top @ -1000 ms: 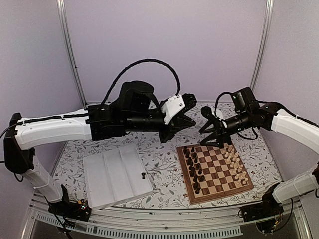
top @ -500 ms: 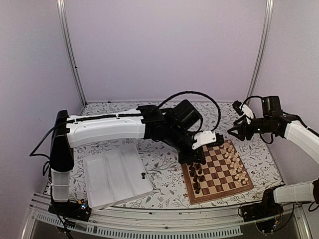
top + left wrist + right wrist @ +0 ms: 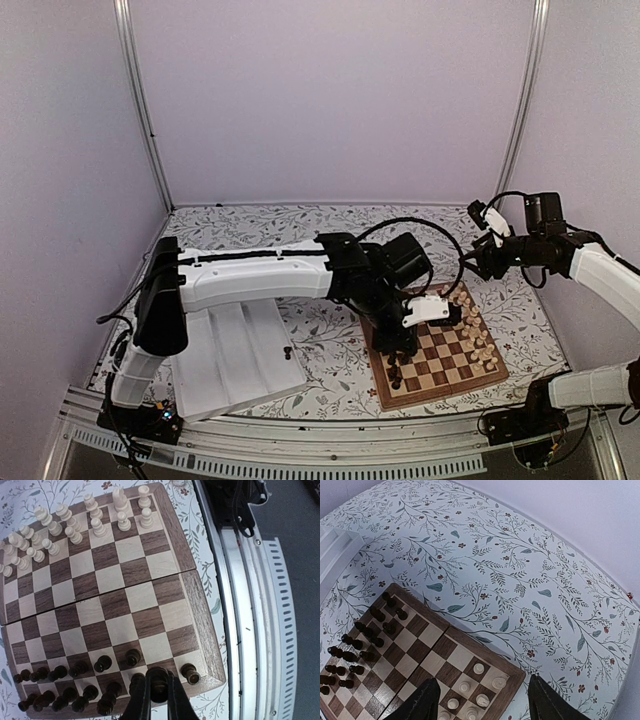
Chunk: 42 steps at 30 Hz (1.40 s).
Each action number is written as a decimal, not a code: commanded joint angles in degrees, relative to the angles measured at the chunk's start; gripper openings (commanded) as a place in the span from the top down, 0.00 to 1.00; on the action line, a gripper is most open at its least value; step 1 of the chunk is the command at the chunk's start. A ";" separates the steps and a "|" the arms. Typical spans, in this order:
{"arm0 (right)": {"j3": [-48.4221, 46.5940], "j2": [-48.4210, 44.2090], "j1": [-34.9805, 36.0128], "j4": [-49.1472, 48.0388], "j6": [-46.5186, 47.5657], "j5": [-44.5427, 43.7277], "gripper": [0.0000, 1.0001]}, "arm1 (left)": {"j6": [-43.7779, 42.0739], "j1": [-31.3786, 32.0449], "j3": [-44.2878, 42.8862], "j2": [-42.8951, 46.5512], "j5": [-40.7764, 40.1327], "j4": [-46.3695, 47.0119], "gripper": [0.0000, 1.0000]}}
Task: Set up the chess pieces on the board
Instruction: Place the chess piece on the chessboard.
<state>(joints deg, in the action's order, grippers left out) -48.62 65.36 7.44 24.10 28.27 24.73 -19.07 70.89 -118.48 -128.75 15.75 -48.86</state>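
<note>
Left arm now reaches lower and farther than half a second ago, wrist bent over the board (image 3: 455, 352). Left gripper (image 3: 159, 694) pinches a rounded dark wooden chessman (image 3: 159, 680) above the checkered board's dark-side back row. Right gripper (image 3: 482, 700) hovers partly open above the cream pieces (image 3: 470, 686).

Left pincer (image 3: 404, 350) hovers above dark chess pieces (image 3: 394, 379) on the board (image 3: 458, 347); right pincer (image 3: 477, 263) hangs beyond it.
</note>
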 commanded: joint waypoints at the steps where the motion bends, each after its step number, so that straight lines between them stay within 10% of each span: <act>1: 0.81 0.54 0.02 -1.32 -0.68 -1.00 0.37 | 0.08 1.21 -3.24 -3.07 -0.75 -1.47 0.93; 42: 1.07 0.86 0.01 -1.19 0.02 0.13 0.36 | -1.06 2.77 -7.38 -10.71 -3.86 -3.79 0.85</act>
<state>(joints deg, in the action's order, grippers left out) -48.23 65.87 7.44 23.92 28.10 24.32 -19.51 72.75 -124.29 -138.28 12.47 -51.86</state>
